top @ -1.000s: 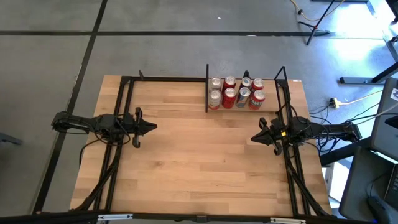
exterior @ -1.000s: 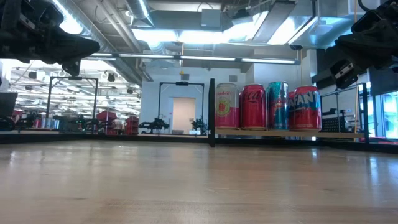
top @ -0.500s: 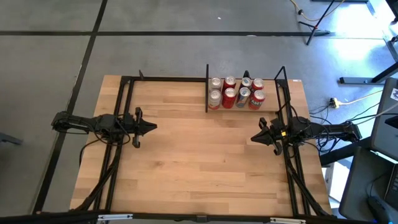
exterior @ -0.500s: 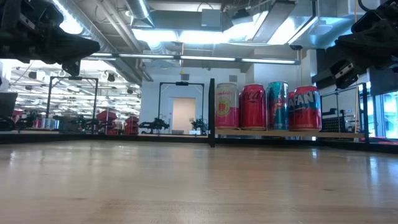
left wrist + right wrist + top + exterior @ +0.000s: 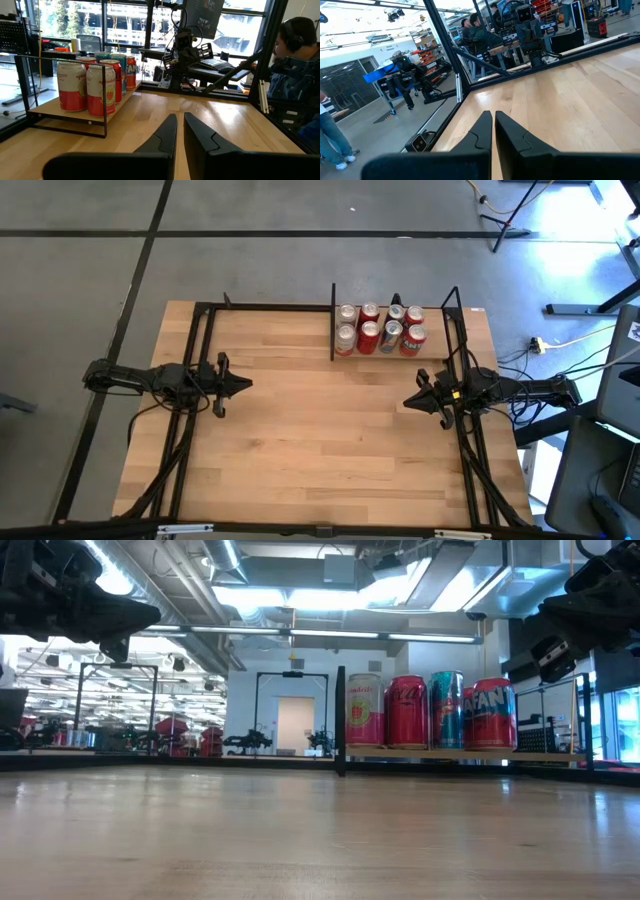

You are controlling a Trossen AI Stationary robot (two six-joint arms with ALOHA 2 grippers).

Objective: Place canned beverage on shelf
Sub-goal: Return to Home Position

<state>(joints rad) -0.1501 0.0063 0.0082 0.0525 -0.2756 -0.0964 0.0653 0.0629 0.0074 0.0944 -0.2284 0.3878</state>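
Grippers at rest: my right gripper (image 5: 408, 402) hangs at right centre of the high view, fingers pressed together and empty, just below the shelf (image 5: 435, 330) at upper right. My left gripper (image 5: 247, 384) hangs likewise at left centre. The high view shows eight cans (image 5: 379, 328) in two rows; the low view shows only the front four.

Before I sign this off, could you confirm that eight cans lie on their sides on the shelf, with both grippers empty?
Not quite: the eight cans stand upright on the shelf, as the low view shows; the left gripper and right gripper are indeed empty.
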